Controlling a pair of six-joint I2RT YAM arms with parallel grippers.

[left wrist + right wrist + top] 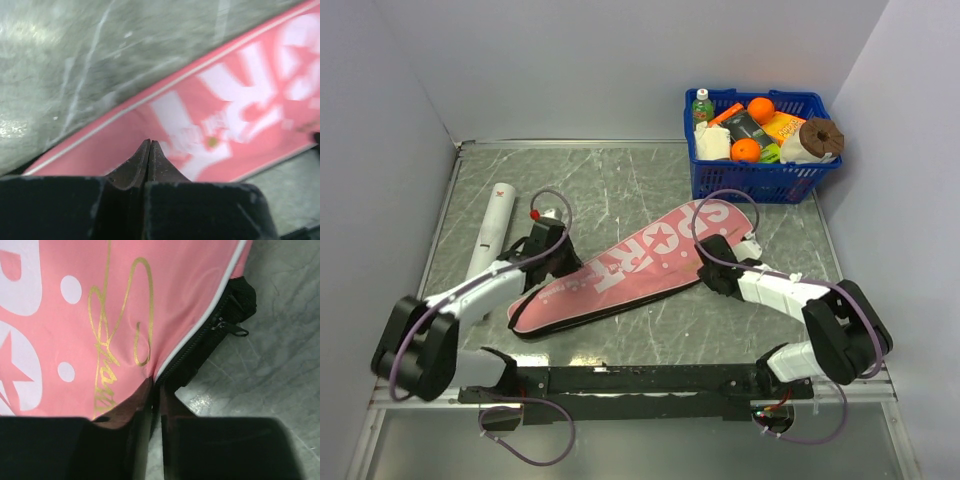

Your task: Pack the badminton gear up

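Taking the arm bases as 6 o'clock, the pink bag (630,265) lies flat across the middle of the grey table (620,170). Its narrow handle end points toward 8 o'clock and its wide head end toward 1 o'clock. The white "SPORT" lettering faces up along it.

The left gripper (150,145) sits at the narrow half of the bag, on the 9 o'clock side. Its 2 fingers are pressed together with no gap showing. The tips are right over the pink face, just inside the pale piping. I see no fabric caught between them.

The right gripper (154,382) is at the head end, on the 3 o'clock side. Its fingers stand a sliver apart. The white piping and the black zipper (200,352) run down toward that slit, and the cloth puckers a little at the tips. I cannot tell whether they pinch the edge or only touch it. The zipper pull (235,331) lies on the black band farther along the same edge.

The long white tube (492,230) lies at 10 o'clock, well apart from the bag, pointing roughly from 6 to 12. Just beside its far end sits a part of the left wrist, small and white with a red tip.

The blue basket (760,178) stands at 1 o'clock in the back corner, full of groceries.
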